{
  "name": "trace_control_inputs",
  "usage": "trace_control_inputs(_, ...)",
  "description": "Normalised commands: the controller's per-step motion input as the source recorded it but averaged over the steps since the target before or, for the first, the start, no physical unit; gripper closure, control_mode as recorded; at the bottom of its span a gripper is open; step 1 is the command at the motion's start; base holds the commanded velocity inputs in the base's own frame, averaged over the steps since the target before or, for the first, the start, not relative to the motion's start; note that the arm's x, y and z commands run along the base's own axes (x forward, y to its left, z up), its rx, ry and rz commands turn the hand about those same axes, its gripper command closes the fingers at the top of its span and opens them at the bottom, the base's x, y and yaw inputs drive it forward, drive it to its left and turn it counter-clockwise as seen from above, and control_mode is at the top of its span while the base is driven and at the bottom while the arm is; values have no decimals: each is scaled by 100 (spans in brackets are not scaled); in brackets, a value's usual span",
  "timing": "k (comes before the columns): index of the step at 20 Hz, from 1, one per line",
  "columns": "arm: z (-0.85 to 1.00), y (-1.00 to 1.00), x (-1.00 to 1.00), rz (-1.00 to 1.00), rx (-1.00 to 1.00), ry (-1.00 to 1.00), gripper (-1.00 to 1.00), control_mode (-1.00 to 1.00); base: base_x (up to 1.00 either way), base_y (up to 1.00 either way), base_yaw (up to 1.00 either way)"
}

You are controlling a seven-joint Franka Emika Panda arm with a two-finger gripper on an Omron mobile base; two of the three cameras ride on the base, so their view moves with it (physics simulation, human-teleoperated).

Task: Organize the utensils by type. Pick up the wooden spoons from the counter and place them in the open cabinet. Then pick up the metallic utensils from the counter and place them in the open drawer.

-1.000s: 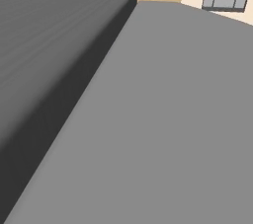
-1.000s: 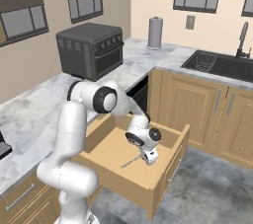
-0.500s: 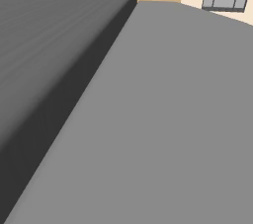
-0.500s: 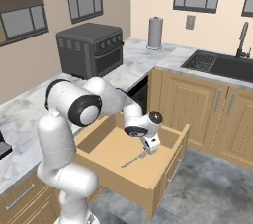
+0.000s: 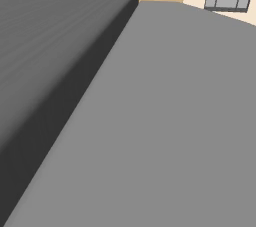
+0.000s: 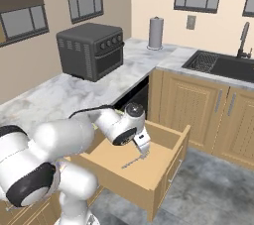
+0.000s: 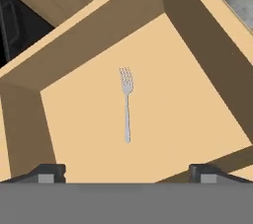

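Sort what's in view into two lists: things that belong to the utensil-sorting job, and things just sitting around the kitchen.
Part of the job:
- fork, lying flat inside the open drawer
- hand, open above the fork, holding nothing
- counter

Just lying about:
- toaster oven on the counter
- paper towel roll in the corner
- sink with its faucet

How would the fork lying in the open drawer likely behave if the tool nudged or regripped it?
The fork looks thin and metallic, so probably stiff and light. It lies flat on the smooth floor of the drawer, apart from the walls, so a nudge would likely slide or spin it, not roll it. Its slim, low handle may be hard to pinch for the open tool.
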Motion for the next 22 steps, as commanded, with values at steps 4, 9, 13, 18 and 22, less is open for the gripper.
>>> trace_control_inputs(4,99,28,-84,5,-14,-2,-100,-100,0,0,0)
trace_control_inputs(9,98,30,-74,10,-11,0,-100,-100,0,0,0)
trace_control_inputs(13,81,28,-54,20,-4,0,-100,-100,0,0,0)
trace_control_inputs(18,23,24,-19,21,-2,-2,-100,-100,0,0,0)
trace_control_inputs(22,0,31,-5,12,-5,0,-100,-100,0,0,0)
